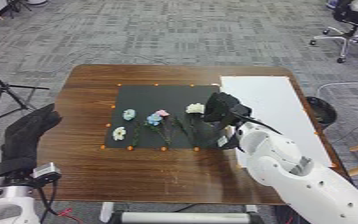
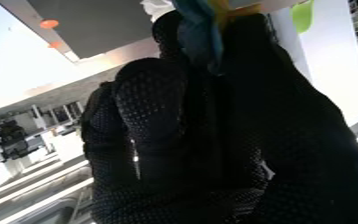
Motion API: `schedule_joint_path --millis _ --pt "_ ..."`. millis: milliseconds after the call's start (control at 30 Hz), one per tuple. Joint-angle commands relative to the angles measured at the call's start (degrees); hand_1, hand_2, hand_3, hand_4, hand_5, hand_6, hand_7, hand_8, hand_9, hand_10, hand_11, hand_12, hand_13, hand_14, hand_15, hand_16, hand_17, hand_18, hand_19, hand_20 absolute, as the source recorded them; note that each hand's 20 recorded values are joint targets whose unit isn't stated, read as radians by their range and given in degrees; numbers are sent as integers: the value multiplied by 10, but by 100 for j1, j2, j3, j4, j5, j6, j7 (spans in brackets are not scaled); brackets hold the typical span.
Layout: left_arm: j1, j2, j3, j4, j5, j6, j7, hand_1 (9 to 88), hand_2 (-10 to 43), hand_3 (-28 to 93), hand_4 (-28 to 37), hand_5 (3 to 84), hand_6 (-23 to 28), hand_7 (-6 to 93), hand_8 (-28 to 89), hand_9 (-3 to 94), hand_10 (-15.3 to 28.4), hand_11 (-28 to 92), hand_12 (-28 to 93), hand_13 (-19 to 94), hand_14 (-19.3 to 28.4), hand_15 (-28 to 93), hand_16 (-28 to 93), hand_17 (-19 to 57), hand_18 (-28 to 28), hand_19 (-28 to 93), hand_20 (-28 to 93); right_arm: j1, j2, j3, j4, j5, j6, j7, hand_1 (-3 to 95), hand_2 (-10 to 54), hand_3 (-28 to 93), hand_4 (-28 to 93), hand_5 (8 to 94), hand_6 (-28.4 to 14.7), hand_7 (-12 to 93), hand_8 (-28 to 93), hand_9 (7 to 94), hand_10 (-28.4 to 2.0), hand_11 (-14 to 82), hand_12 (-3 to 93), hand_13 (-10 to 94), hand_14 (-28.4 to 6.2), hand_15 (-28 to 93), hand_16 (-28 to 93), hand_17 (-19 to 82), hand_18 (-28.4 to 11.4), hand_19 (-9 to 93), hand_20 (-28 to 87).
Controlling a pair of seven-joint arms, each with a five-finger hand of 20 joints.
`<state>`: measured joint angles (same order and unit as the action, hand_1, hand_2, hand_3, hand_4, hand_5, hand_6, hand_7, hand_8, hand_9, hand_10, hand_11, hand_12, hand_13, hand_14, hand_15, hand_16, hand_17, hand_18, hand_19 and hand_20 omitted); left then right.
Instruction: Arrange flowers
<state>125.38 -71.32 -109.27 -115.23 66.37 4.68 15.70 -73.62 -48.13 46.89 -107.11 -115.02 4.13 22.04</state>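
Note:
In the head view, my right hand is at the black mat's right side, beside the white flower. Its fingers and thumb pinch a blue-green piece with some yellow by it in the right wrist view, where my right hand is close up; which flower part this is, I cannot tell. Several flowers lie on the mat: a pale blue one, a white one, a blue one and a pink one, with green stems. My left hand is open left of the mat.
The black mat lies on the brown table, with orange markers along its edges. A white board lies to its right. A dark round bin stands beyond the table's right edge, and a black tripod stands at the left.

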Motion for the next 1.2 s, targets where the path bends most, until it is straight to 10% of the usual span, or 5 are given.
schedule_joint_path --millis 33,900,1200 --pt "-10 34 32 8 8 -55 -49 242 28 719 -281 470 29 123 -67 462 137 190 128 374 181 235 28 20 155 212 219 -43 -66 6 57 139 -52 -89 514 -95 499 -93 791 -2 155 90 826 -139 187 196 769 -100 599 335 339 -252 740 587" --pt "-39 25 74 21 7 -37 29 243 26 720 -280 460 28 119 -64 459 136 189 128 374 181 233 27 22 155 207 214 5 15 715 -102 447 -24 -446 376 -95 607 -106 723 -16 156 -81 749 -149 165 189 711 -121 562 308 297 -247 686 568" --pt "-26 166 143 -23 7 -84 183 238 32 716 -282 472 29 124 -67 462 137 190 127 379 177 210 21 44 136 139 176 -2359 32 4011 -1092 6119 -1034 -2055 230 9 633 -131 535 -29 105 -68 523 -159 68 171 455 -164 144 286 195 -180 320 342"
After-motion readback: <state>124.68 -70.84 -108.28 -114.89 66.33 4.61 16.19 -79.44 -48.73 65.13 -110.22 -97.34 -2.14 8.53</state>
